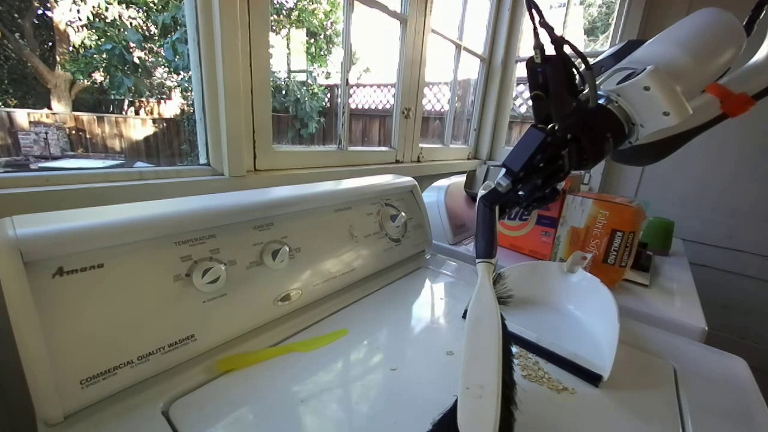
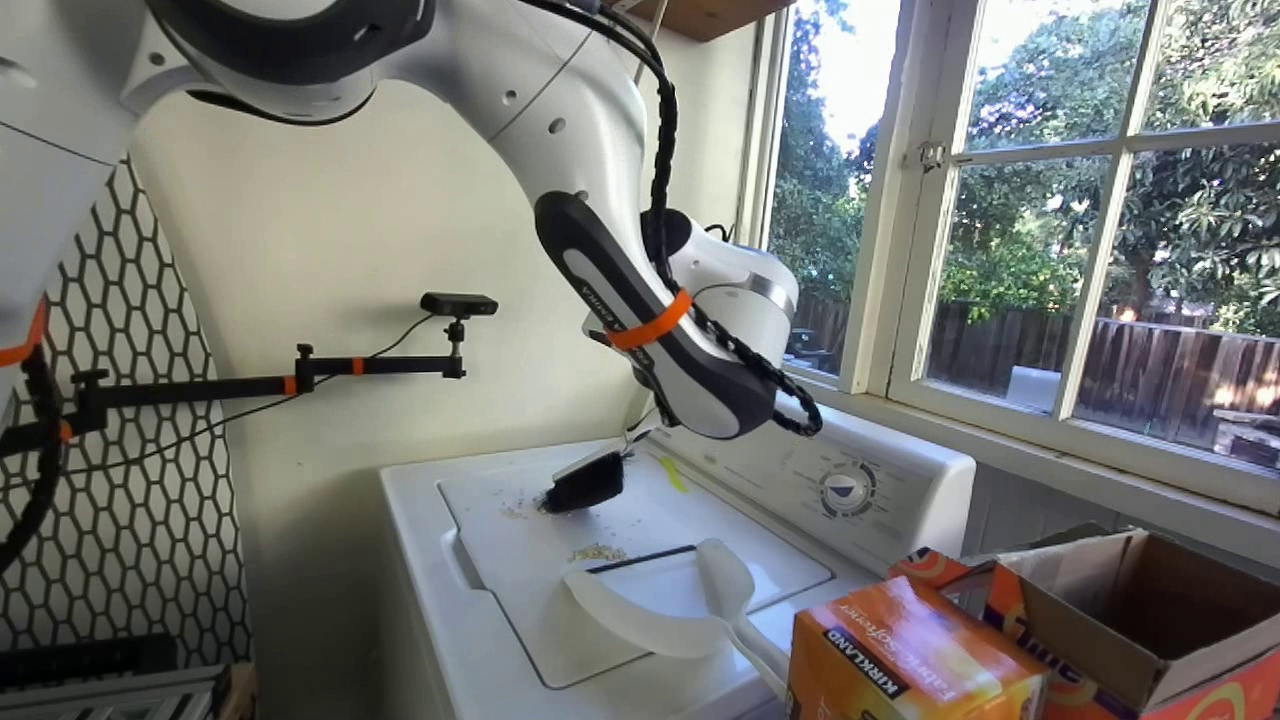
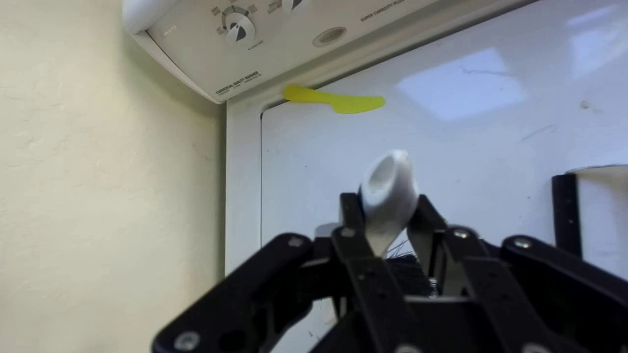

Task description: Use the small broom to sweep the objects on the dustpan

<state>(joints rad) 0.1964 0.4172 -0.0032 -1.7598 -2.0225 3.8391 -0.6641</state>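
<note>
The black two-fingered claw (image 3: 389, 206) clamps the handle end of the small, black-bristled, pale-handled broom (image 2: 587, 484), jaws parted only by the handle's thickness; it slants over the white washer lid (image 1: 348, 390), apart from the white plastic scoop-shaped dustpan (image 1: 564, 306). The broom is probably light and stiff-handled, with springy bristles; a hold nearer the bristle block would likely curb twisting.

The washer lid (image 1: 336, 390) is glossy white — slick enough to carry bright reflections — while the wall (image 3: 108, 196) looks painted and faintly rough. The small broom (image 1: 482, 348) pairs a smooth plastic handle (image 3: 394, 193) with coarse black bristles (image 2: 590, 484); the dustpan (image 1: 561, 300) is smooth plastic too, its front strip (image 1: 555, 358) dull and rubbery. The open box (image 2: 1085, 632) is cardboard (plain and matt inside, printed outside), and the gripper (image 3: 389, 208) is matt black with shiny metal screw heads (image 3: 187, 340).
</note>
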